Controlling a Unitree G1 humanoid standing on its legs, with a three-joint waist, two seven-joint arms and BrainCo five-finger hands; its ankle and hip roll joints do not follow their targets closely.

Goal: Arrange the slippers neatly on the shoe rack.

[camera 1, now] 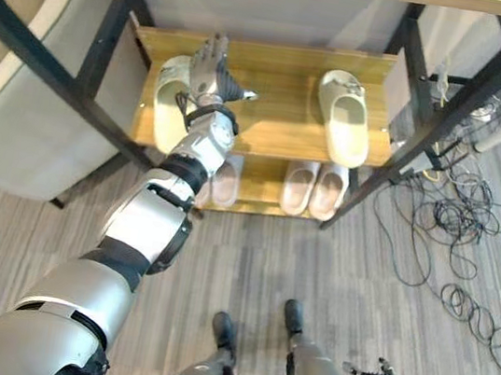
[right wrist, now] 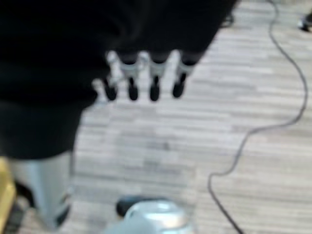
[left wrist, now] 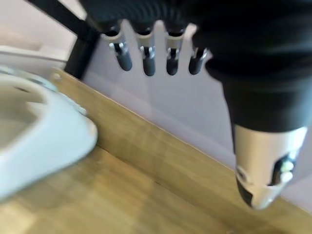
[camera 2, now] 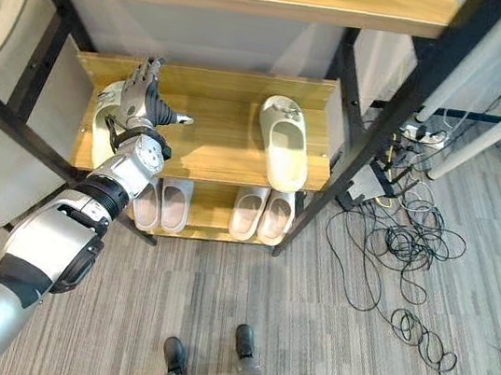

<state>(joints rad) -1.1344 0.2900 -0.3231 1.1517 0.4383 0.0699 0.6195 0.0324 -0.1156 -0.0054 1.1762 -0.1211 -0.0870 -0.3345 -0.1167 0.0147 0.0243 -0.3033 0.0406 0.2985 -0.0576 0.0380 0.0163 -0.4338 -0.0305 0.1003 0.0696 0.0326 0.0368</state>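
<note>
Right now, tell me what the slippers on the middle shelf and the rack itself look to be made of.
Slippers: likely soft moulded foam or rubber; pale cream, matte, thick one-piece shape with rounded edges.
Shelf boards: wood or wood-look laminate; light honey tone, visible grain, slight sheen.
Rack frame: probably painted metal; thin, straight black bars.
The left robot hand hovers open beside the left slipper.

Grey striped floor (camera 1: pixel 315 263); pale sofa (camera 1: pixel 16 115)

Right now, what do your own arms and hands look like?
Silver-grey arm shells with black bands at the joints. The left hand and right hand each have a dark ribbed cover over the back and wrist, silver fingers with dark tips, and a thicker dark ribbed thumb with a silver tip.
</note>
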